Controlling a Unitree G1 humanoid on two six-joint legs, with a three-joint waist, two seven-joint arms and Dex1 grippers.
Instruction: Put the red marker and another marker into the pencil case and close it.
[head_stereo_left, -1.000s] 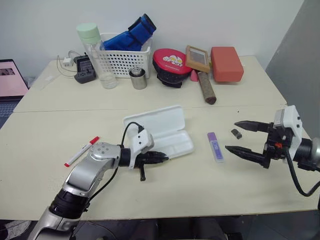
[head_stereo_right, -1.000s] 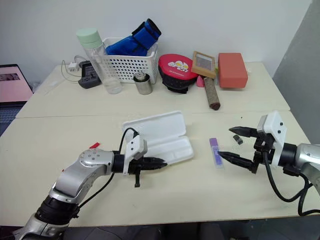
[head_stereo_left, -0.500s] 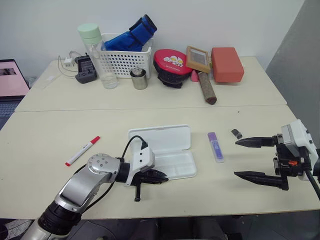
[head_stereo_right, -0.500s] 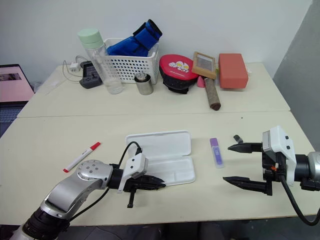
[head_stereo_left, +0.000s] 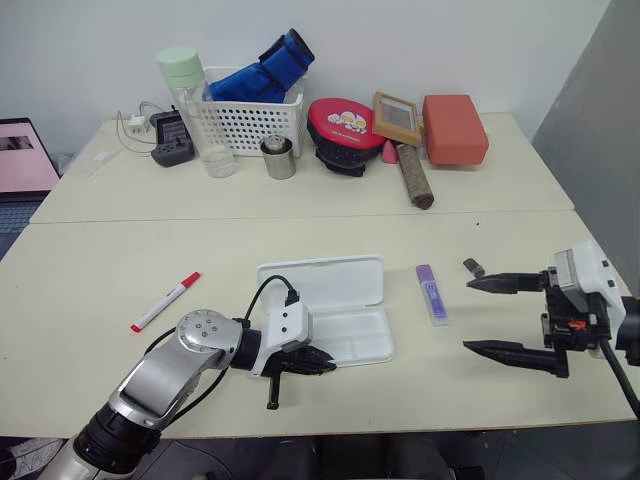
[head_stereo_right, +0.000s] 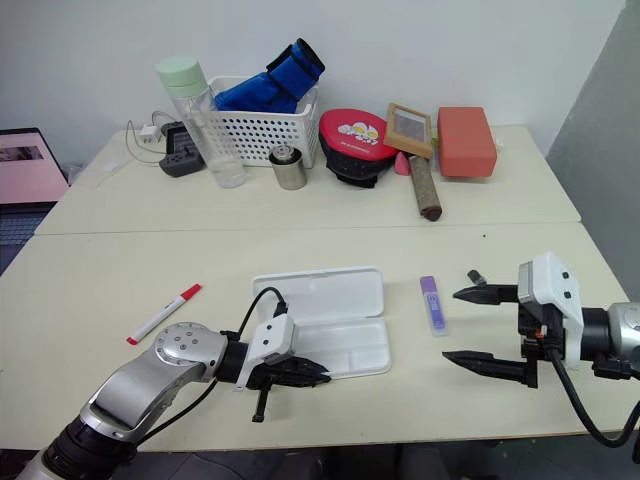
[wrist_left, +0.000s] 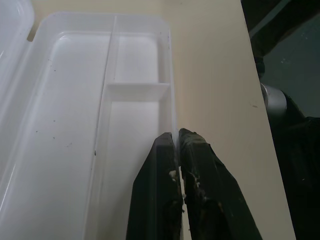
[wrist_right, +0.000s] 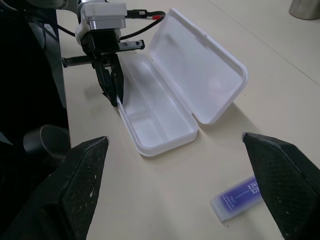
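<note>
— Left wrist view: what does the left gripper (wrist_left: 178, 137) hold?
— Its fingers are pinched on the near wall of the open pencil case (head_stereo_left: 335, 310), which lies mid-table.

— And the right gripper (head_stereo_left: 478, 315)?
— Spread wide, holding nothing, just right of the purple highlighter (head_stereo_left: 431, 293). The red marker (head_stereo_left: 164, 301) lies well apart, left of the case.

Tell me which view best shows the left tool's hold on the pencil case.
The left wrist view: the left tool is shut on the pencil case front wall. The right wrist view shows it sideways; the eye views show it from above.
</note>
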